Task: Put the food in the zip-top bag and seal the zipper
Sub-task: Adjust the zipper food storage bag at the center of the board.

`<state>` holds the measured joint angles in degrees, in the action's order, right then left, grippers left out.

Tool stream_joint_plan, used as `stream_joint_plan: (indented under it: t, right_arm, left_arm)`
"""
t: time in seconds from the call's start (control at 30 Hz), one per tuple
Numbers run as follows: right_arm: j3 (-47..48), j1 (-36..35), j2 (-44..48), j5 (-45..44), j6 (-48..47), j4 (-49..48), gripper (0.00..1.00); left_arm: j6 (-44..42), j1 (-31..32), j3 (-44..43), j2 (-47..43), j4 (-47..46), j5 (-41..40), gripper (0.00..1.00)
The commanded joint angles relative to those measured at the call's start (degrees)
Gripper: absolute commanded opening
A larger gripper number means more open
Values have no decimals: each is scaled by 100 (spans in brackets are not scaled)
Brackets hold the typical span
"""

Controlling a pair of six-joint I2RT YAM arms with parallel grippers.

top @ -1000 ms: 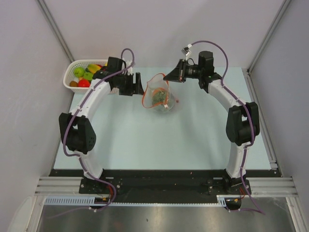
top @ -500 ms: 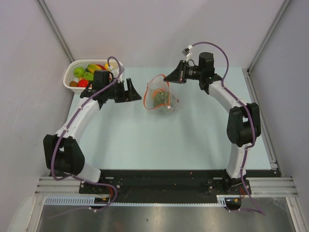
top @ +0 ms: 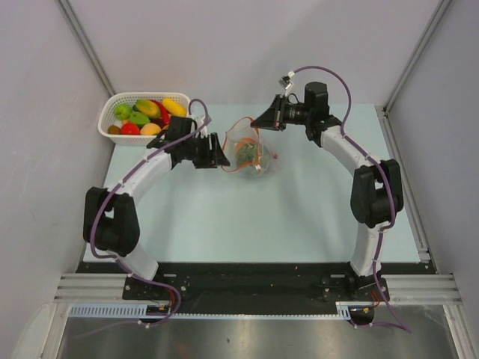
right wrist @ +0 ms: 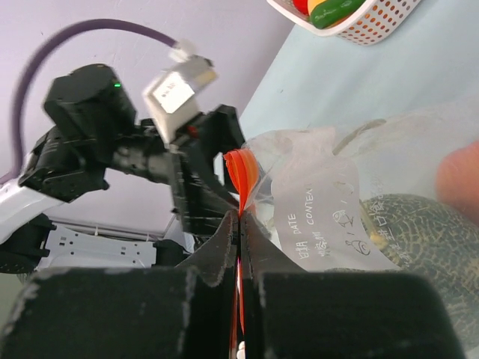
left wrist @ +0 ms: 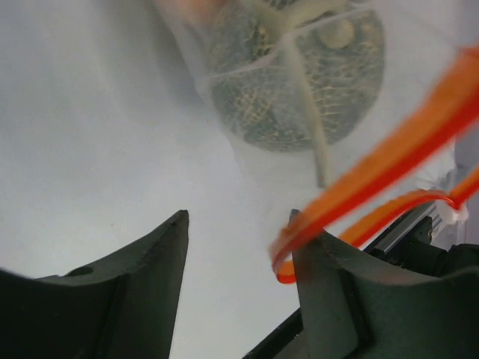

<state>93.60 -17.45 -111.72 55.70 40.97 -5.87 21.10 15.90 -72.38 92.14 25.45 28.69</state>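
Note:
The zip-top bag (top: pixel 248 151) stands on the table with its mouth held up. A green netted toy melon (left wrist: pixel 299 82) lies inside it. My right gripper (top: pixel 260 122) is shut on the orange-red zipper strip (right wrist: pixel 242 173) at the bag's far rim. My left gripper (top: pixel 220 154) is open at the bag's left side. In the left wrist view the gripper (left wrist: pixel 238 224) has the zipper strip (left wrist: pixel 389 161) lying across its right fingertip (left wrist: pixel 299 224), with nothing between the jaws. More toy food (top: pixel 150 111) fills the white basket (top: pixel 111 108).
The white lattice basket stands at the table's back left corner, just behind my left arm. It also shows in the right wrist view (right wrist: pixel 374 22). Grey walls close in the table at the back and both sides.
My left arm has swung and its open gripper has moved down-right to the bag's left rim. My right gripper still holds the zipper strip in nearly the same place.

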Motion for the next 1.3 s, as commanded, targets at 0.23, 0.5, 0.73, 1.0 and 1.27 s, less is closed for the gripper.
stream_joint_plan:
  t: [0.23,0.5,0.73,1.0,1.27]
  right_arm:
    - [306,58,765,-182,-598,1076,0]
    - [651,67,705,-841,-1970,2934,0]
    - [738,58,353,-1132,-2418,2952,0]
    - [861,14,248,-1141,-2418,2855,0]
    - [1046,-4,151,-1053,-2304,2758,0]
  left_arm:
    - [-658,115,-1671,-3,1399,1532,0]
    - [-344,115,-2289,347,1761,1730,0]
    - [-396,-113,-2509,709,1578,1079,9]
    - [-730,-1158,-2992,595,840,1148,88]
    - [-2689,-2029,-3729,1777,548,-810,100]
